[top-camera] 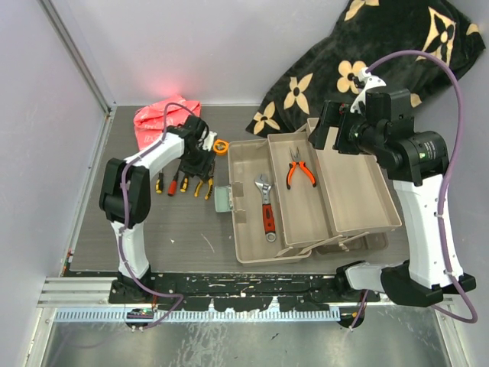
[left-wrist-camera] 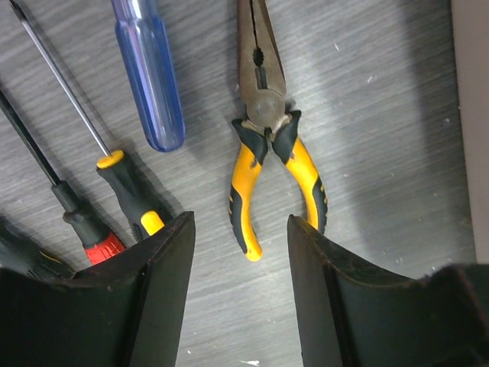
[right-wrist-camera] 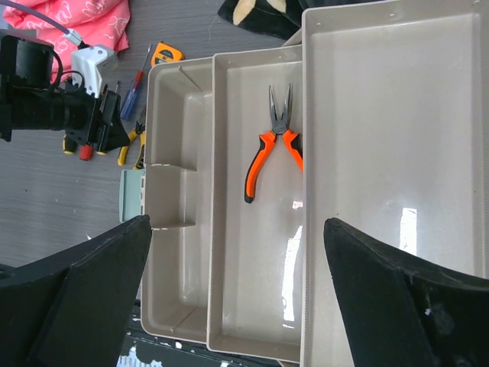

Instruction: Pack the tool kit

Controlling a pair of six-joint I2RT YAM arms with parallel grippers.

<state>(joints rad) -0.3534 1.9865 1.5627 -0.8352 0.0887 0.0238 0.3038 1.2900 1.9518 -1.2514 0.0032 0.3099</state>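
On the worktop (left-wrist-camera: 382,153) left of the toolbox (top-camera: 359,191), yellow pliers (left-wrist-camera: 263,111) lie just below the left gripper (left-wrist-camera: 241,222), handles toward it, long axis running along the gap between its parted, empty fingers; right gripper (right-wrist-camera: 237,223) hangs wide open, empty, over the toolbox, farther off.

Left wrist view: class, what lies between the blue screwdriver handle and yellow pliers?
Only bare table separates blue screwdriver handle from yellow pliers, per left wrist view.

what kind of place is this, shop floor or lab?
Probably a lab test cell, not a shop: plain white walls box in the table, a left arm and right arm are bolted at its near edge, and a toolbox and yellow pliers lie on it.
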